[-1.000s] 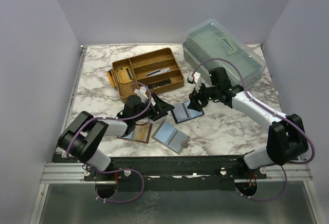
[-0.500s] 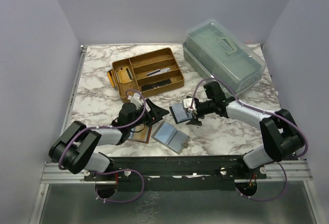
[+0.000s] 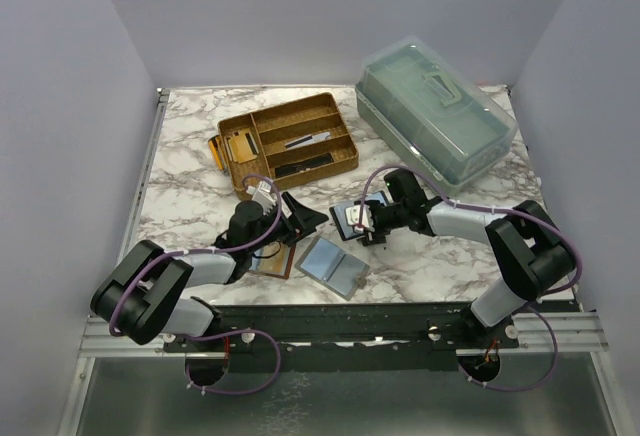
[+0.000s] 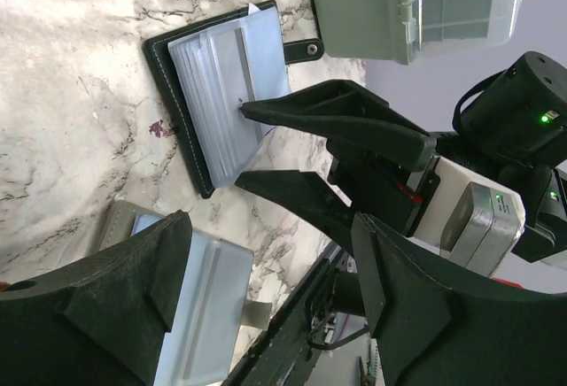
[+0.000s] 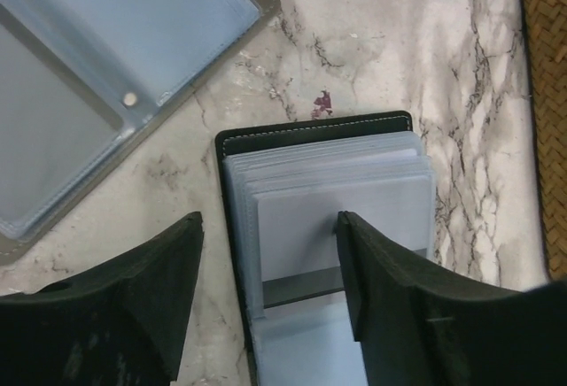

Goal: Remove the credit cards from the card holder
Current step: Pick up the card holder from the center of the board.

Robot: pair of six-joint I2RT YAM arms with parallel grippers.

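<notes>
Black bifold card holder (image 3: 344,218), one item. Lies opened flat on the marble surface (image 3: 180,186), between the wicker tray (image 3: 290,136) and the near edge, pocket side up, strap tab (image 4: 301,48) thrown outward. Likely reason for the lay: pockets facing up leave the card edges reachable from the side.

Credit cards (image 5: 341,200), pale grey-blue, a stack; count not legible. All seated in the holder's pockets, fanned in shallow steps. None out on the surface.

Right gripper (image 5: 266,222), jaws parted, closed on nothing. Set low and tilted down toward the surface, pointed at the holder. One finger (image 4: 310,111) has its tip touching the face of the top card. The other sits off the holder's long edge, over bare marble. The edge of the stack thus lies between the jaws, nearer the touching finger. Judged purpose: to press or hook the top card and draw it from its pocket, or to close across the stack's edge.

Left gripper (image 4: 270,227), jaws wide apart, empty. Hangs near the card holder, above a grey holder (image 3: 333,264) with blue pockets, and faces the right gripper's work. The task's cards lie ahead of these jaws, not between them. Judged purpose: standing by to pin the card holder down while a card is pulled.

Brown holder (image 3: 272,258), partly under the left arm; not part of the job.

Clear lidded box (image 3: 435,96), far right corner of the surface.
</notes>
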